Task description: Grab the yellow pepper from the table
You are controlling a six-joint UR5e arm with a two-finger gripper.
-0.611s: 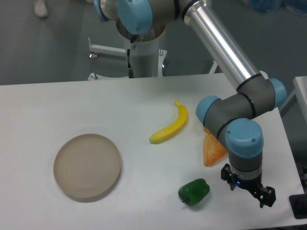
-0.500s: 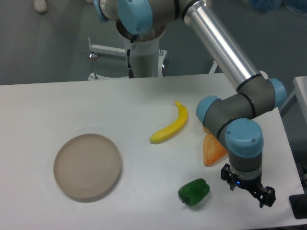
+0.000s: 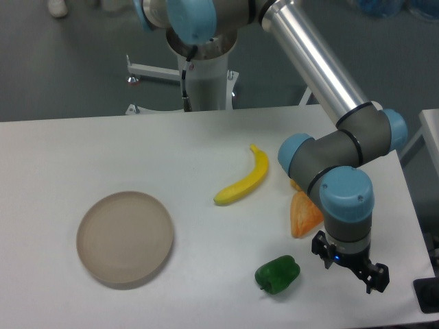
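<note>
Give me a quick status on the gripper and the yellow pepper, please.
Gripper low near the table's right front edge, holding nothing; jaws open. Yellow pepper almost entirely hidden behind the arm. Orange wedge and green pepper close by.

On the white worktop (image 3: 137, 144) lie a round tan plate (image 3: 125, 237), a banana (image 3: 243, 181), an orange wedge (image 3: 304, 214) and a green pepper (image 3: 278, 273). The gripper (image 3: 350, 264) hangs beside the pepper; jaws open.
</note>
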